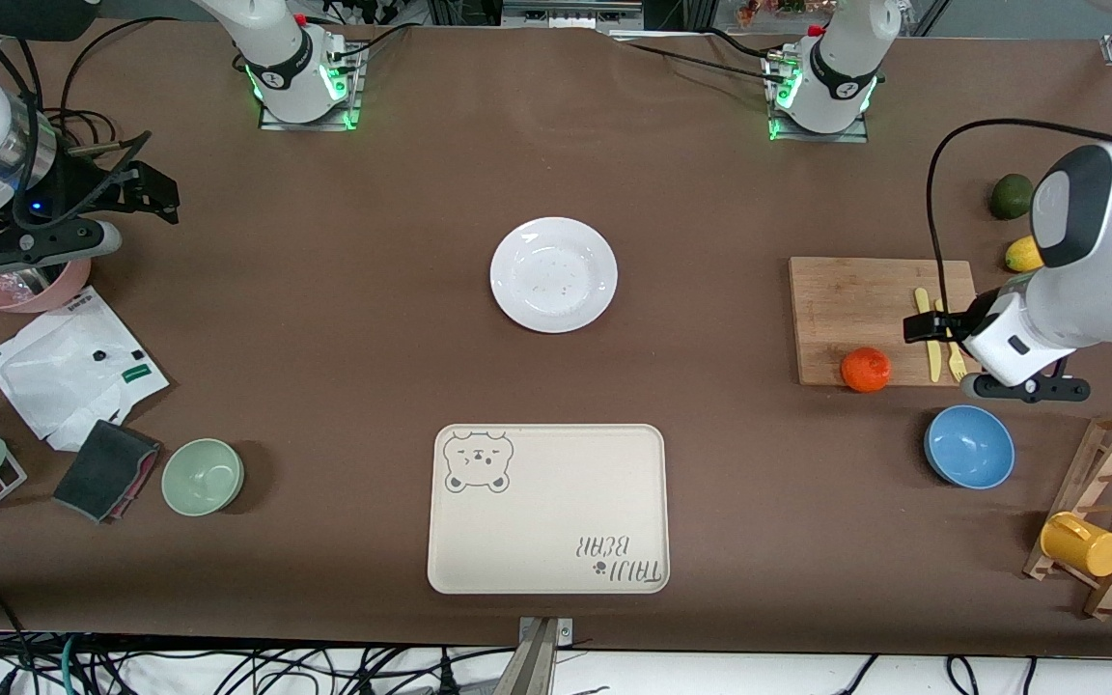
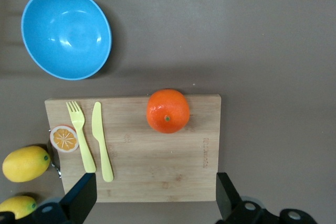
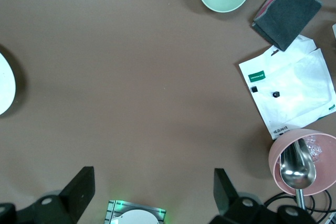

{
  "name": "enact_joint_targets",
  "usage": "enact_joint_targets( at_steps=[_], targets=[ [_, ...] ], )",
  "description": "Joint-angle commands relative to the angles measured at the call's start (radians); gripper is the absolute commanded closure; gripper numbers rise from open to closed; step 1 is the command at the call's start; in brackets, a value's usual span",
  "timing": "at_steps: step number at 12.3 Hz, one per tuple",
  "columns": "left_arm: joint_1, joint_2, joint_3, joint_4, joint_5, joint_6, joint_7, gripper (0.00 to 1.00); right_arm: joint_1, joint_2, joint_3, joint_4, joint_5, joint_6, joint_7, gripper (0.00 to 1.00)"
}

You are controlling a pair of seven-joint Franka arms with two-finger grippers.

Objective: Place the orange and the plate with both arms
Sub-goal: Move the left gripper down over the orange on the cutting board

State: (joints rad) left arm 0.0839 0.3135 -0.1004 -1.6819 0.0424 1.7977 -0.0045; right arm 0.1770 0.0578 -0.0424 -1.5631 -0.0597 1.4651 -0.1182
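Orange at the front-camera-side edge of the cutting board, right of frame in the front view, free of any grip. Plate at frame centre on the surface, holding only specks, with the bear tray below it, bare, probably the drop spot. Left gripper over the board, jaws released and wide, seemingly lined up for the orange. Right gripper waiting at frame's left over bare surface near the pink bowl, jaws released. Spoon in that bowl; blue bowl and green bowl both empty.
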Motion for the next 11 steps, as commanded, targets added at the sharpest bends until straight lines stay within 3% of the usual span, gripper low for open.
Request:
enact_joint_targets(
  at_steps=[1, 3, 5, 10, 11],
  targets=[
    [-0.004, 0.007, -0.002, -0.033, 0.011, 0.069, 0.011, 0.00, 0.004, -0.012, 0.001, -0.012, 0.012, 0.001, 0.005, 0.00],
    [0.000, 0.018, -0.002, -0.073, 0.011, 0.145, 0.011, 0.00, 0.004, -0.012, 0.001, -0.012, 0.012, 0.001, 0.005, 0.00],
    [0.008, 0.033, -0.002, -0.169, 0.016, 0.303, 0.014, 0.00, 0.004, -0.010, 0.001, -0.012, 0.012, 0.001, 0.005, 0.00],
    [0.005, 0.061, -0.001, -0.251, 0.037, 0.440, 0.023, 0.00, 0.003, -0.010, -0.001, -0.021, 0.012, 0.001, 0.005, 0.00],
    [0.005, 0.076, -0.001, -0.274, 0.100, 0.497, 0.021, 0.00, 0.003, -0.013, -0.001, -0.028, 0.012, 0.001, 0.005, 0.00]
  ],
)
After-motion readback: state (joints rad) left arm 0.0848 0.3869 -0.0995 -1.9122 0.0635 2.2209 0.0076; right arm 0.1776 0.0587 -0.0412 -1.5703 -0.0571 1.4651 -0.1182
